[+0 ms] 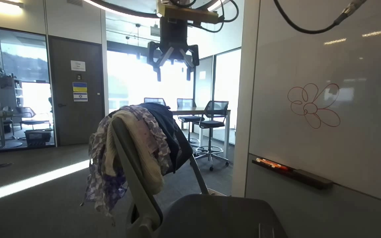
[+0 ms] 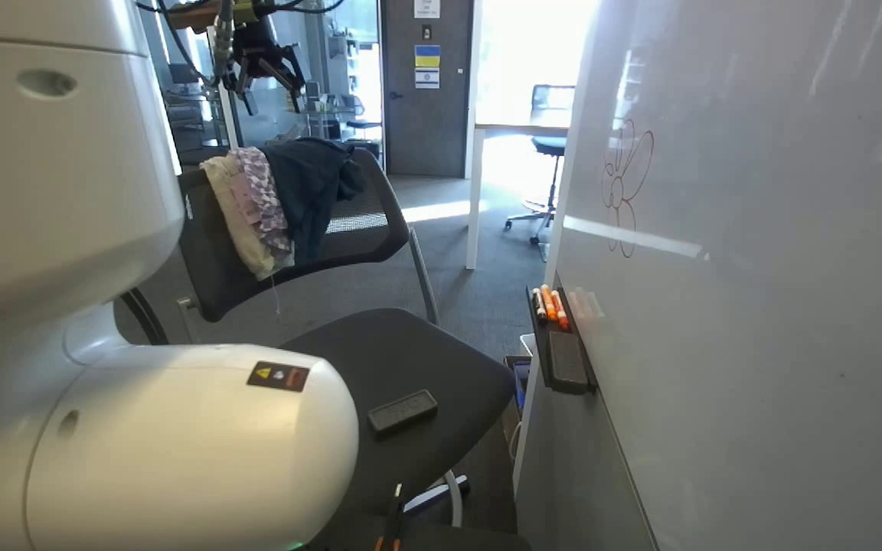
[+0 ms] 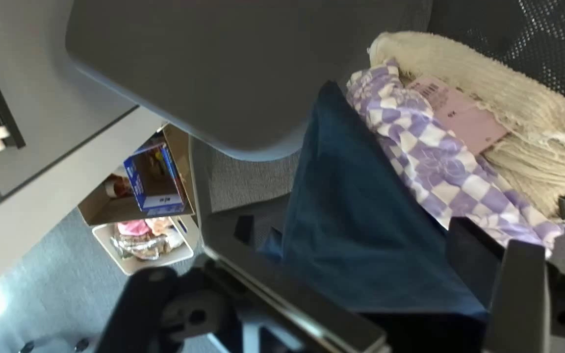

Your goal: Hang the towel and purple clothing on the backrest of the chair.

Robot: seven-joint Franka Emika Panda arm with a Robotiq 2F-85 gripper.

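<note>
Towel (image 3: 488, 81), purple clothing (image 3: 432, 159) over chair backrest (image 2: 358, 236): hanging looks done. Gripper (image 1: 174, 76) above, fingers apart, seemingly empty against glare; should retreat next.

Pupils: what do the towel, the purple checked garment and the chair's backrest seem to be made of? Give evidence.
Towel: soft, matte cloth, probably cotton; its surface looks ribbed and fuzzy.
Purple checked garment: thin, smooth-looking fabric, fibre unclear; it creases finely.
Backrest: dark, matte mesh, likely synthetic; tiny holes show.

In an exterior view: dark mesh-backed chair (image 2: 387, 360) stood mid-frame | cream towel (image 2: 245, 234) hung over its backrest (image 2: 372, 200), left of centre | purple clothing (image 2: 263, 184) (white-checked) hung touching it
</note>
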